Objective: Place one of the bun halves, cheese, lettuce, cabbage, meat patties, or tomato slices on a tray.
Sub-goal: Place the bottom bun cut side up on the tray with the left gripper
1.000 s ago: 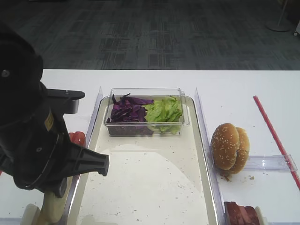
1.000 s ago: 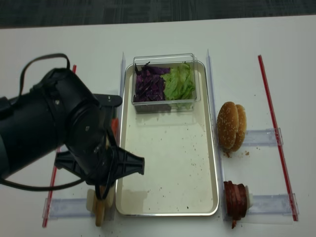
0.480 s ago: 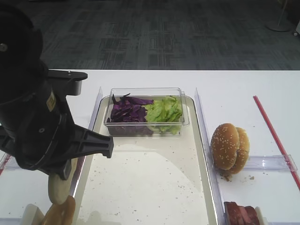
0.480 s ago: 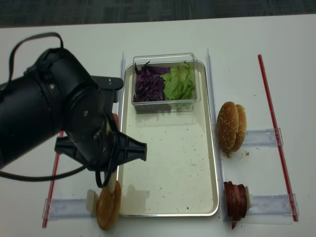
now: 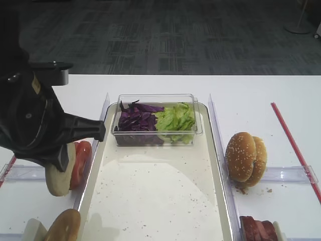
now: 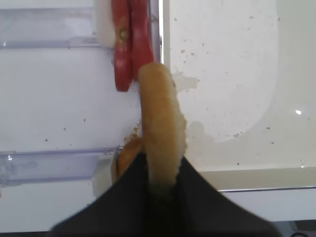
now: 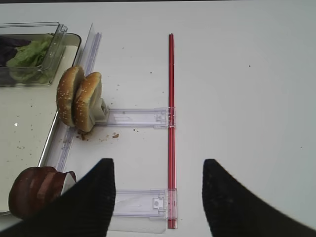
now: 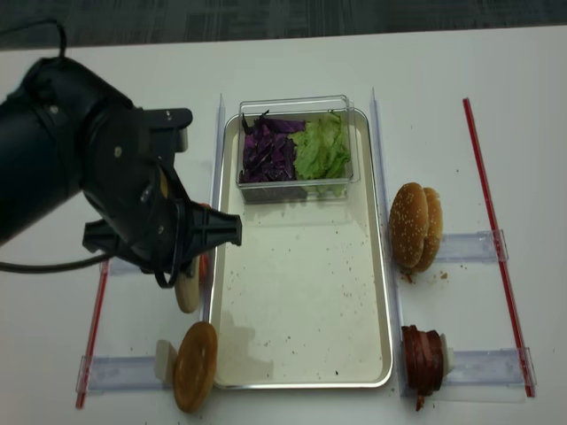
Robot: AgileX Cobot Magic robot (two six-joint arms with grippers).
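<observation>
My left gripper is shut on a flat tan bun half, held on edge. It hangs just left of the cream tray's left rim, beside the red tomato slices. The bun half pokes out below the black left arm. Purple cabbage and green lettuce lie in a clear tub at the tray's far end. Meat patties stand right of the tray. My right gripper is open over the white table, with nothing between its fingers. Cheese is out of view.
A browner domed bun half leans in the clear rack at the tray's front left corner. Sesame buns stand on edge in a rack right of the tray. Red strips run along the table on both sides.
My left arm has lifted the flat bun half out of the front-left rack and carried it away from the front edge, to beside the tomato slices. The brown domed half stayed behind.
</observation>
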